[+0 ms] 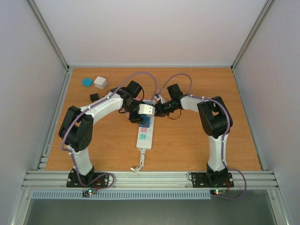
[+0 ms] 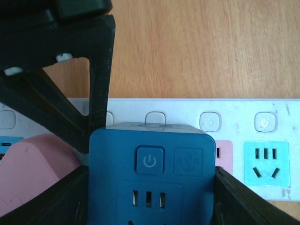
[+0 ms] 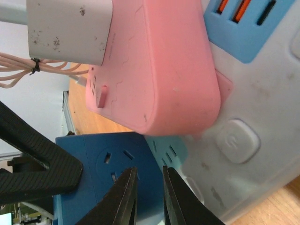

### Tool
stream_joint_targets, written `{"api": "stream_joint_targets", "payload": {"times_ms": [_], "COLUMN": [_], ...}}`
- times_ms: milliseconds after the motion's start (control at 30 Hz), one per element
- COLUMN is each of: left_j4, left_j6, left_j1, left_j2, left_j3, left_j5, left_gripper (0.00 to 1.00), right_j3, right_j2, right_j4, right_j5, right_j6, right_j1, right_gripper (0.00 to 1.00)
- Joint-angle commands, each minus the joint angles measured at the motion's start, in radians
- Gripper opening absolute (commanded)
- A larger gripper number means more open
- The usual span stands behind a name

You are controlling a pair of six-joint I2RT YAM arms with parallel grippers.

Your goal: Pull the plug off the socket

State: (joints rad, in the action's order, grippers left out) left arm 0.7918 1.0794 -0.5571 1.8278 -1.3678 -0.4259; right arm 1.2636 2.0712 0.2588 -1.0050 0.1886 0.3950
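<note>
One socket is laid lengthwise at mid-bench. Two cube plugs are seated at its far end: one blue plug and one pink plug, with one white charger stuck in the pink. A power symbol is marked on the blue plug's button. The left end effector is clamped on the blue plug's sides. The right end effector is nearly pressed together, nothing pinched.

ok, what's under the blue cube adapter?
The white power strip; right wrist shows a pale green outlet face beside the blue cube adapter. Its prongs and the slots are covered.
</note>
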Motion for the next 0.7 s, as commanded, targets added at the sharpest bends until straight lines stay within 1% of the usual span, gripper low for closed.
{"api": "stream_joint_targets", "payload": {"times_ms": [0,133,367,667], "left_j4": [-0.07,-0.072,-0.041,0.015], "left_j6": [-0.025,-0.047,-0.066,-0.082], "left_j1": [-0.01,-0.01,-0.01,-0.01], "left_j2": [0.011,0.015,0.013,0.006], "left_j3": [0.003,-0.016,-0.054,-0.114], "left_j5": [-0.047,-0.053,-0.072,-0.093], "left_gripper": [0.4,0.39,0.36,0.34], "right_j3": [0.041,0.039,0.016,-0.016], "right_j2": [0.027,0.057,0.077,0.079], "right_j4": [0.001,0.024,0.064,0.046], "right_j5": [0.015,0.032,0.12,0.181], "right_j6": [-0.03,-0.005,0.085,0.089], "right_j1": [0.017,0.021,0.021,0.016], "right_gripper": [0.18,0.18,0.17,0.17]}}
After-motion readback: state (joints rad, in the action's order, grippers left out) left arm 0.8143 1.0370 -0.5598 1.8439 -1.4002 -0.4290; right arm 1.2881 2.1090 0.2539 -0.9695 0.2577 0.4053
